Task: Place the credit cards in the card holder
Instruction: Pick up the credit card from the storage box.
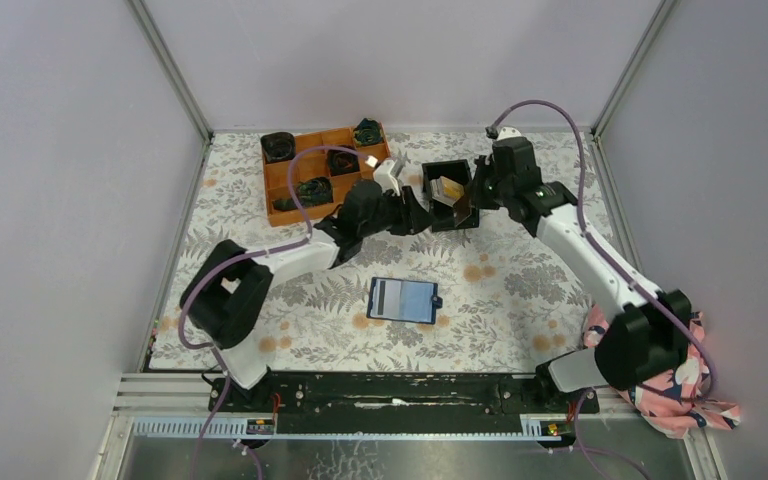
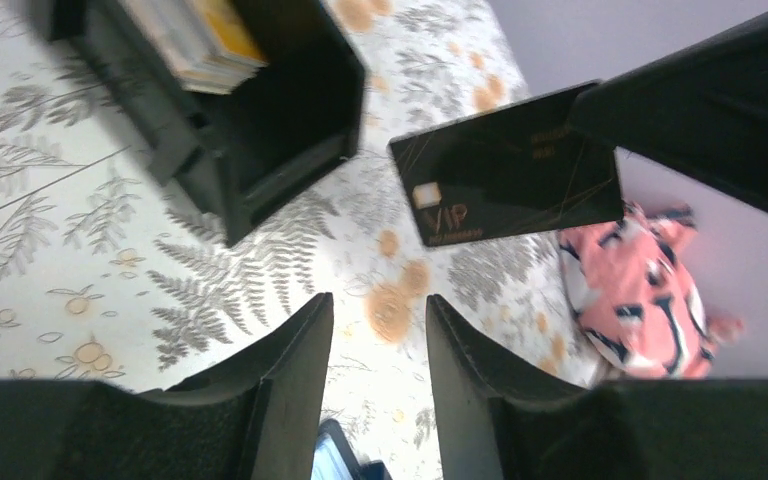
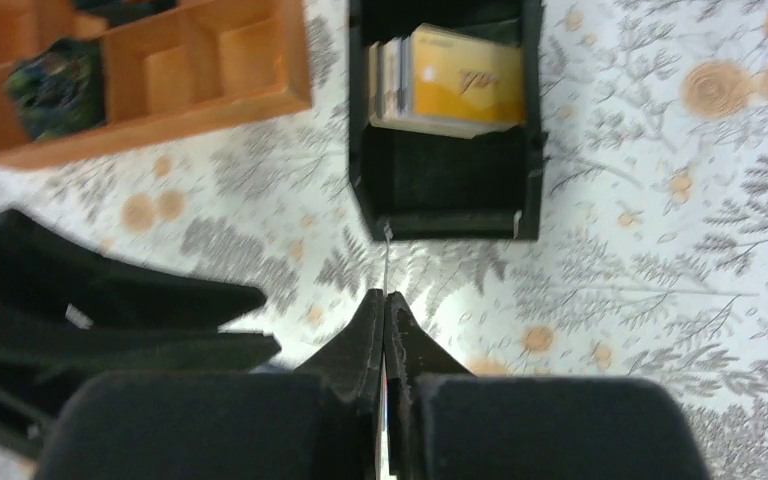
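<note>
1. The black credit card point(image 2: 508, 178) looks like smooth plastic with a faint sheen.
2. The black bin point(image 3: 445, 180) is matt plastic.
3. The orange tray point(image 3: 160, 122) has a smooth, dull finish.
4. The table cover point(image 1: 520, 290) is matt and leaf-printed.
5. The pink bundle point(image 1: 690, 405) at the near right is soft printed cloth.

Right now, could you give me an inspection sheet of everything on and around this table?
Surface: fern-print tablecloth.
Job's things: card holder lies open; yellow cards stacked in black bin; black card held above the table.
Clutter: orange tray with dark bundles; pink cloth by the right arm's base.
Hands: left hand open, empty; right hand shut on black card.
Cables: purple cable loops along each arm.
Surroundings: plain grey walls.
</note>
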